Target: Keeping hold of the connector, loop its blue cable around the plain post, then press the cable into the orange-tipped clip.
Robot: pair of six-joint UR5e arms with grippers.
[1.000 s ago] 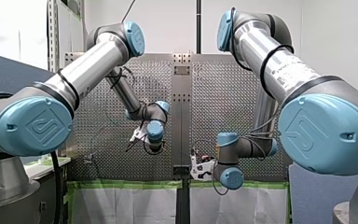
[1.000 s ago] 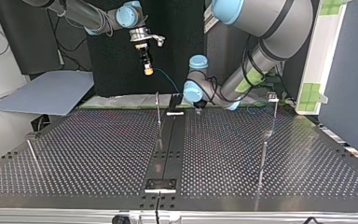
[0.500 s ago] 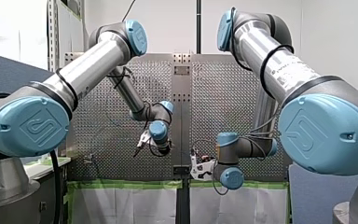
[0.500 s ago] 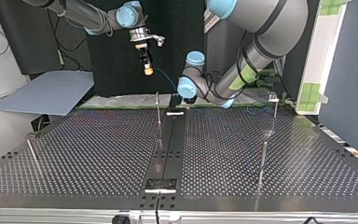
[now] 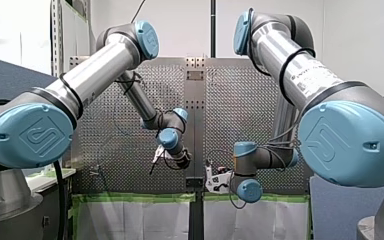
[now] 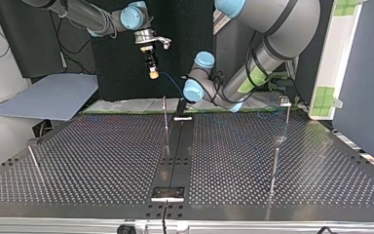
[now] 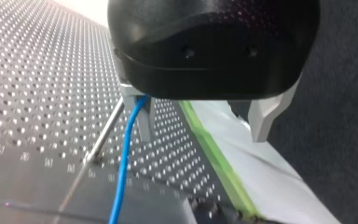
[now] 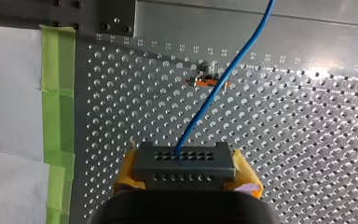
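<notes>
My right gripper is shut on the grey connector, with yellow pads on both sides of it. It hangs above the plate's far edge in the top view, gripper pointing down. The blue cable leaves the connector and crosses over the orange-tipped clip on the plate. My left gripper is open, its metal fingers wide apart. The blue cable runs down beside one finger, close to the thin plain post. In the front view my left gripper sits low near the centre strip.
Thin posts stand on the perforated plate: one by the centre strip, others at the top view's right and left. A black fixture stands at the strip's far end. Green tape marks the plate's edge.
My left arm's wrist has swung down and toward the centre strip, bringing its open gripper up to the cable. My right gripper has stayed in place with the connector.
</notes>
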